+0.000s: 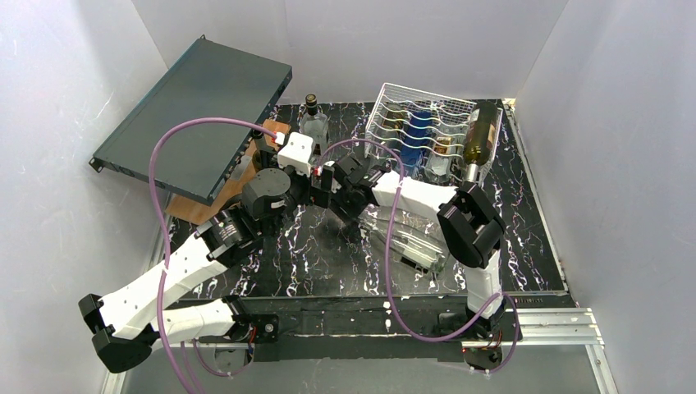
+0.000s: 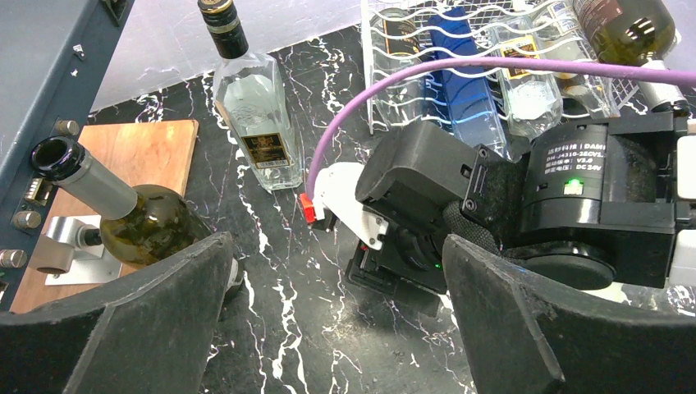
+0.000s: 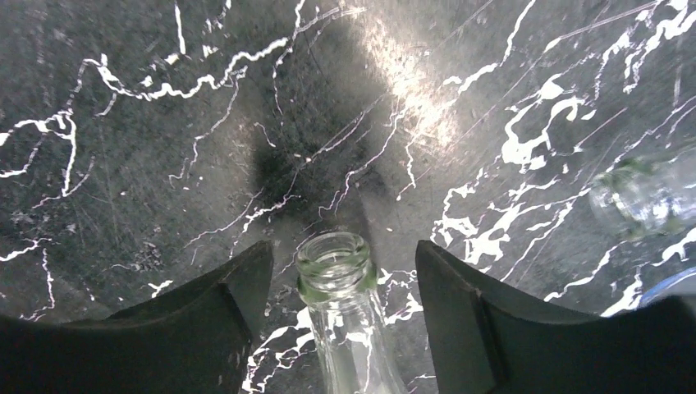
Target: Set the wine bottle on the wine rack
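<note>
Rack (image 1: 379, 115): white wire, far right of counter (image 1: 320, 254). Bottles lie in its cradles:
- dark-label bottle (image 2: 396, 41), clear glass
- blue bottle (image 2: 464, 82)
- pale-label bottle (image 2: 532, 86), clear glass
- olive bottle (image 1: 483, 131), on the top row at the right edge, neck toward the arms

The count lower down is unclear, because the wires and a purple cable (image 2: 492, 66) cross the view.

Wine bottle (image 3: 341, 328): clear glass, uncapped, not in the rack. It lies on the counter in front of the rack, under the right forearm. The wrist view shows only the neck and mouth; the body is cut off at the frame bottom.

Right pincer (image 3: 345, 246): fingers parted astride the neck, a gap on each side, no contact with the glass. It grips nothing.

Left pincer (image 2: 336, 246): spread wide and empty over the counter, with the right arm's wrist housing just beyond it.

Capped bottle (image 2: 254, 115): clear, upright, near the rack's left side but apart from it.

Green bottle (image 2: 131, 217): open mouth, just beside the left finger, at the wooden board (image 2: 139, 148). A metal bracket (image 2: 70, 246) sits on the board. The finger hides the bottle's base, so I cannot tell whether it stands upright or tilted.

Case (image 1: 193, 123): dark teal, flat, aslant at far left, near corner over the board.

Glass blur (image 3: 640, 197) at the right edge of the right wrist view: not identifiable.
</note>
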Motion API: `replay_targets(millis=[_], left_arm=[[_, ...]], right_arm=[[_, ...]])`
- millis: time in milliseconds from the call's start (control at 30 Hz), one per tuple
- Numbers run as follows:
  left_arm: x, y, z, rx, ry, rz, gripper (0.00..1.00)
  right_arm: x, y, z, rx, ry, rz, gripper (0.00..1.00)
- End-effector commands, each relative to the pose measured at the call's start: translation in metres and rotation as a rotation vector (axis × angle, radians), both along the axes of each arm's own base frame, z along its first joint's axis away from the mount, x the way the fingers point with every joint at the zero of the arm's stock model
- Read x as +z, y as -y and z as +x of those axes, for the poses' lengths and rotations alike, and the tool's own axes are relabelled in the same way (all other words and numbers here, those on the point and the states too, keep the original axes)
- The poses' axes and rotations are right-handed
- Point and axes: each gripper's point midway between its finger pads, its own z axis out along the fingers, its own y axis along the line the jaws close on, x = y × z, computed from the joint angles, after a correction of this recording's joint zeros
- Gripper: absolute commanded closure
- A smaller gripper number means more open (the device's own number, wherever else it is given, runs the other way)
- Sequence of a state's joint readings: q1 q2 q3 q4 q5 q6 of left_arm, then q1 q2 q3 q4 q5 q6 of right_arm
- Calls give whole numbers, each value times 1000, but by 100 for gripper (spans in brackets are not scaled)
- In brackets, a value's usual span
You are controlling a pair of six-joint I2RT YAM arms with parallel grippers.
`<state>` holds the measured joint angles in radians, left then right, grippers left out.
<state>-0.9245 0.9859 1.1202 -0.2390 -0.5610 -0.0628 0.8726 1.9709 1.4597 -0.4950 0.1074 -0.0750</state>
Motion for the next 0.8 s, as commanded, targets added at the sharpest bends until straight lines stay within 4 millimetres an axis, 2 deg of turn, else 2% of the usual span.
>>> replay_targets(millis=[0, 133, 200, 367, 433, 533, 633, 700, 767], left_arm=[[9, -6, -1, 15, 22, -26, 1], [11, -7, -1, 19, 27, -30, 1], [12, -9, -2, 22, 31, -33, 1], [19, -12, -6, 18, 44, -59, 1], [19, -12, -6, 14, 46, -63, 1], [17, -10, -5, 8, 39, -55, 1], [10, -2, -4, -14, 16, -38, 1], [3, 7, -3, -41, -7, -23, 1], [-6, 16, -2, -61, -35, -6, 1]], right_arm=[[35, -11, 6, -84, 21, 60, 22], [55, 5, 7, -186, 33, 19, 13], [66, 20, 1, -244, 28, -4, 2], [90, 39, -25, -378, -12, 80, 2], [96, 54, -37, -428, -25, 86, 2], [96, 81, -59, -492, -53, 62, 1], [102, 106, -72, -634, -37, 85, 2], [102, 114, -85, -698, -77, 115, 2], [100, 112, -104, -706, -161, 156, 2]])
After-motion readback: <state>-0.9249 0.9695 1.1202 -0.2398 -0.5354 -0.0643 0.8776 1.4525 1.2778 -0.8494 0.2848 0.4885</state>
